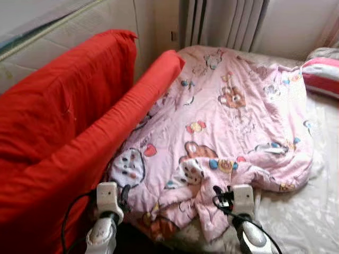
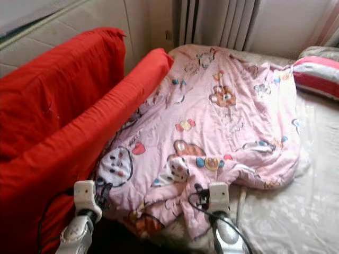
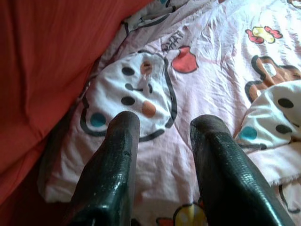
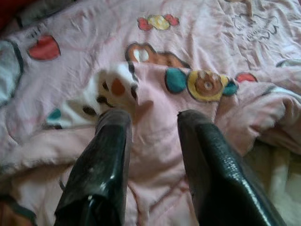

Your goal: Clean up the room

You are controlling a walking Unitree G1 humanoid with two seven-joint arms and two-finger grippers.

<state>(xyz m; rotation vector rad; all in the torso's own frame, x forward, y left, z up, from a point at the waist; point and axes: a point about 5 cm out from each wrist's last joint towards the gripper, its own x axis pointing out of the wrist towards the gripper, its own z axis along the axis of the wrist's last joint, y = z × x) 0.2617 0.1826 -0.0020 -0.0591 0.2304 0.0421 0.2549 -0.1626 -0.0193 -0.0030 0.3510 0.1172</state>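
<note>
Both sets of fingers released: left gripper [image 3: 160,136] and right gripper [image 4: 153,125] hover over the pink quilt's [image 1: 233,121] rumpled near edge. Quilt lies across the bed [image 1: 312,211], left edge against the red cushion [image 1: 79,143]; bare sheet on the right.

Pink cartoon quilt [image 1: 228,121], faint printed lettering just ahead of the left gripper [image 3: 162,129] (too crumpled to read), no other legible text.

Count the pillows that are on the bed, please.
2: a striped pillow and a greyish one behind it at the bed's far right corner, beyond the pink blanket. Others may be hidden under the blanket.
</note>
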